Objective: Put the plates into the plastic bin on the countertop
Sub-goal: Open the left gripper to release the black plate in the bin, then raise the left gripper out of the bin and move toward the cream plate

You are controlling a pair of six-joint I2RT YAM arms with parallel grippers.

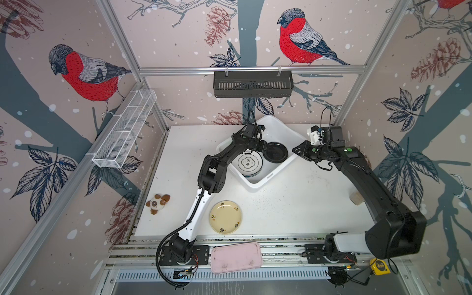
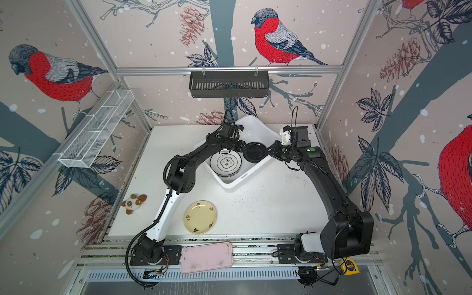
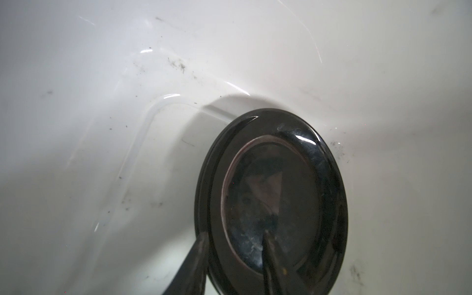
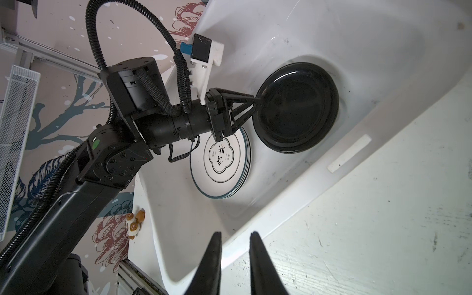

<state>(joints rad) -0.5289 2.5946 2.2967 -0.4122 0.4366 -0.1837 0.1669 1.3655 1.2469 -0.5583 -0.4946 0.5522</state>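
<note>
Inside the plastic bin (image 1: 281, 130) (image 2: 258, 127) (image 3: 102, 76) (image 4: 357, 38), the black plate (image 1: 277, 152) (image 2: 255, 152) (image 3: 275, 194) (image 4: 298, 109) lay close to the bin's wall. It was just beside a stack of plates (image 1: 250, 163) (image 2: 226, 162) (image 4: 222, 163), also in the bin, topped by a white, blue-green-rimmed one with a black emblem. The left gripper (image 1: 264, 150) (image 3: 233, 235) (image 4: 256, 102) reached into the bin from over the stack. Its two fingers stood on either side of the black plate's rim, one over the plate's face and one outside its edge. Whether they pinched the rim or only stood around it could not be told from any view.

The right gripper (image 1: 297, 149) (image 2: 274, 150) (image 4: 235, 233) was outside the bin, just beside the rim nearest the black plate, over the countertop (image 1: 293, 204) (image 2: 268, 204) (image 4: 383, 229). Its fingers were slightly parted, with a narrow gap between them and nothing in it.

The pale yellow plate (image 1: 225, 217) (image 2: 200, 217) lay flat on the countertop outside the bin, well apart from it on the side toward the arm bases. Farther from the bin that way, a pink tray (image 1: 236, 257) (image 2: 207, 257) rested on the aluminium rails between the two bases. A small brown and white plush toy (image 1: 157, 203) (image 2: 133, 203) (image 4: 134, 223) lay on the countertop well apart from the bin, beyond the left arm. A beige block (image 1: 356, 198) sat well clear of the bin, partly hidden behind the right arm.
</note>
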